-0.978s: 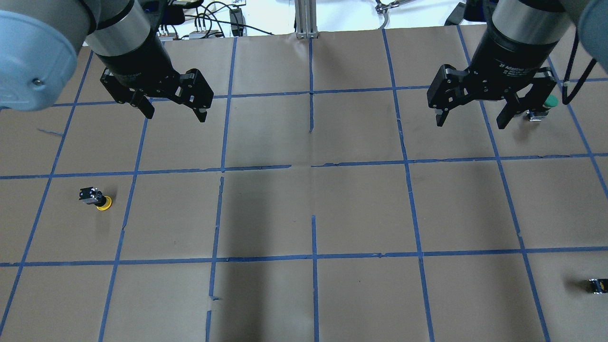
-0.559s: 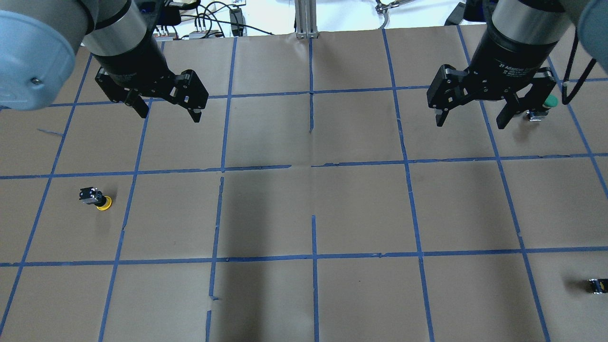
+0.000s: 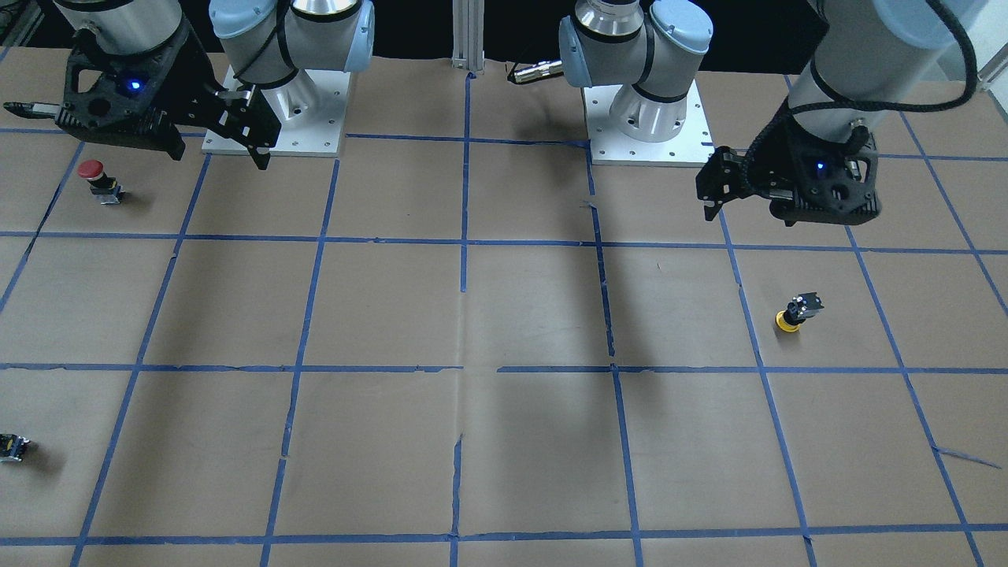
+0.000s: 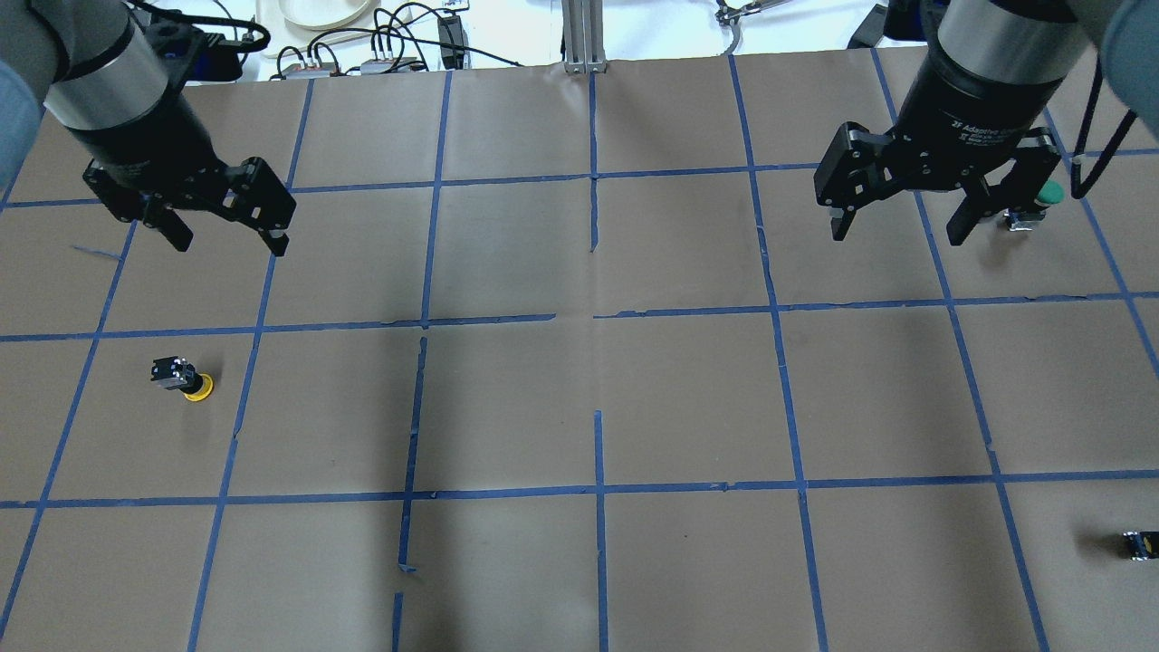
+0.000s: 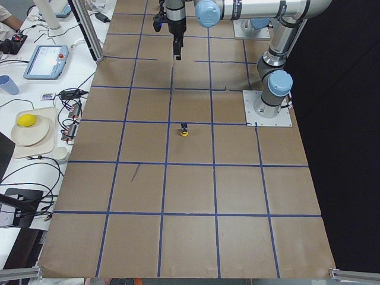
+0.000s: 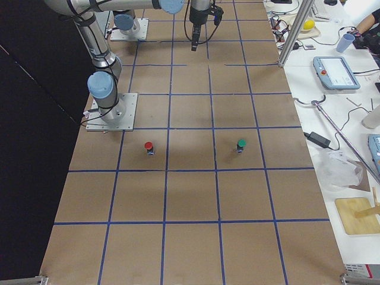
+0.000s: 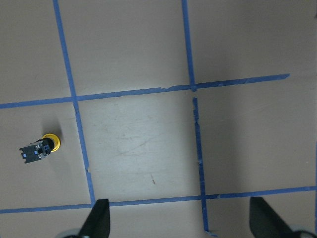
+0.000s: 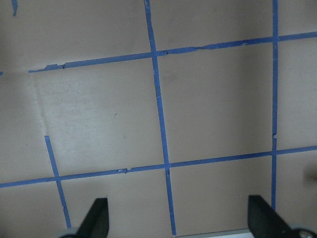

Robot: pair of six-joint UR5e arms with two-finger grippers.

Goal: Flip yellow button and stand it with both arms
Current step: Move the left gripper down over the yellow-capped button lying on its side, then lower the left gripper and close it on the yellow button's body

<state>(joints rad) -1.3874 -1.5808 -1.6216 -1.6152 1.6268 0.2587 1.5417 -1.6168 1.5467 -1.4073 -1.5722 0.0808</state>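
Observation:
The yellow button (image 4: 184, 380) is on the table's left side, apparently resting on its yellow cap with the black-and-grey body up. It also shows in the front view (image 3: 795, 312), the left side view (image 5: 184, 130) and the left wrist view (image 7: 40, 148). My left gripper (image 4: 231, 244) hangs open and empty above the table, behind the button and a little to its right. In the left wrist view the button sits far left of its fingertips (image 7: 99, 218). My right gripper (image 4: 896, 235) is open and empty over the far right.
A green-capped button (image 4: 1041, 199) stands just right of my right gripper. A red-capped button (image 3: 98, 177) stands near the right arm's base. Only that button's black body shows at the near right edge of the top view. Blue tape lines grid the brown paper.
My left gripper has moved left and slightly nearer, toward the yellow button's column, still open. The right arm and the button have not moved.

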